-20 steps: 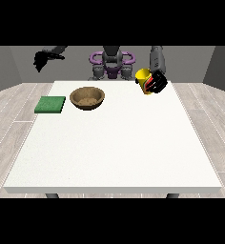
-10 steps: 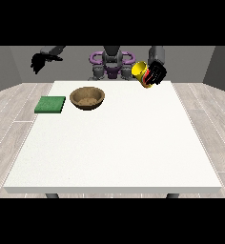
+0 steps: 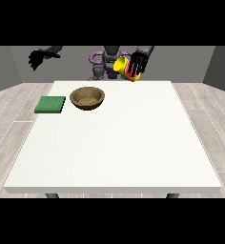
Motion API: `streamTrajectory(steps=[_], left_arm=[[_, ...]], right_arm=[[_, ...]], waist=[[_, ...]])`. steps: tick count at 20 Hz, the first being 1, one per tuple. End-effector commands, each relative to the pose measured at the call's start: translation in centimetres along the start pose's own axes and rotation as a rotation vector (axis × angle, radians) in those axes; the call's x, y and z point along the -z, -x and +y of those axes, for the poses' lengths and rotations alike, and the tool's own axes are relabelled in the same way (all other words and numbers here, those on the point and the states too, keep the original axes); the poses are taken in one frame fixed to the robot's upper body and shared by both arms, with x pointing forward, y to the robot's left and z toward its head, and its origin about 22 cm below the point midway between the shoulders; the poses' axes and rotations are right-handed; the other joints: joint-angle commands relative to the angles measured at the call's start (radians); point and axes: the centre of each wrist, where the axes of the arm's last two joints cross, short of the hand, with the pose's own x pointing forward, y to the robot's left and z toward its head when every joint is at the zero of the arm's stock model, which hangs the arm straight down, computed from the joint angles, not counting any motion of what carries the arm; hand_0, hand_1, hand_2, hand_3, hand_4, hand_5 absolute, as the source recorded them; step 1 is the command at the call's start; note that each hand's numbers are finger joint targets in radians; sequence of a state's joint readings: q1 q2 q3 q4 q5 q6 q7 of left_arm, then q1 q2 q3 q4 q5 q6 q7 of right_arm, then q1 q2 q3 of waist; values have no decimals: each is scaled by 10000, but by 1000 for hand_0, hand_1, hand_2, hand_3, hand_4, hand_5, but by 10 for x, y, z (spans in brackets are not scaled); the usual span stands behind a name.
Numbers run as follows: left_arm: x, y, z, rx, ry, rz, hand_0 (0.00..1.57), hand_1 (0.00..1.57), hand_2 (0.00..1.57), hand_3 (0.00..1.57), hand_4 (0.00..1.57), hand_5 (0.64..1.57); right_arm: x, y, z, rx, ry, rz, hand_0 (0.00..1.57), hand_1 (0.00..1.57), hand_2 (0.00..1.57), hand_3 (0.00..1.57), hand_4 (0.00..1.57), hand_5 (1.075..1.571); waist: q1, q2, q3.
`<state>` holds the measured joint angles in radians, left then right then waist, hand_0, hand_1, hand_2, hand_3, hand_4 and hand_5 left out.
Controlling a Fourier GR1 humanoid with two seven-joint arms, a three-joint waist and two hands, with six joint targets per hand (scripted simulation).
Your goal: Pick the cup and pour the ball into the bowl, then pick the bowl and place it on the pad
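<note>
The hand at the view's right (image 3: 137, 65) is curled round a yellow cup (image 3: 122, 67) with a red side, held in the air above the table's far edge and tipped with its mouth toward the left. I cannot see the ball. A brown wooden bowl (image 3: 87, 97) sits on the table, left of and below the cup. The green pad (image 3: 50, 104) lies flat to the bowl's left. The hand at the view's left (image 3: 38, 59) hangs in the air beyond the table's far left corner, holding nothing.
The large white table (image 3: 119, 143) stretches toward the camera. The robot's torso (image 3: 105, 64) stands behind the far edge, close behind the cup.
The hand at the view's right has carried the cup up and leftward, toward the bowl, tipping it more. The other hand has barely moved.
</note>
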<state>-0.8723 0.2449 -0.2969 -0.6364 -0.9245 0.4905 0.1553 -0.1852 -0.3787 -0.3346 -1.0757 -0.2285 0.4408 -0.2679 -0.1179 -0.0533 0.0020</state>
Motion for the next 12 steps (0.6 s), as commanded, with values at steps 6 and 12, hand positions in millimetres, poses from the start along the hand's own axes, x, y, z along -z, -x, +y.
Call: streamTrajectory(steps=[6, 12], left_arm=[[6, -90, -3, 4553, 355, -2788, 1482, 1482, 1571, 1571, 1571, 1204], [-17, -121, -31, 8196, 338, -4432, 1533, 1533, 1571, 1571, 1556, 1164]], right_arm=[[1, 4, -9, 135, -76, 55, 0, 0, 0, 0, 0, 1571], [17, 5, 9, 400, -239, -12, 0, 0, 0, 0, 0, 1570]], waist=[[-158, 63, 10], [-230, 37, 1]])
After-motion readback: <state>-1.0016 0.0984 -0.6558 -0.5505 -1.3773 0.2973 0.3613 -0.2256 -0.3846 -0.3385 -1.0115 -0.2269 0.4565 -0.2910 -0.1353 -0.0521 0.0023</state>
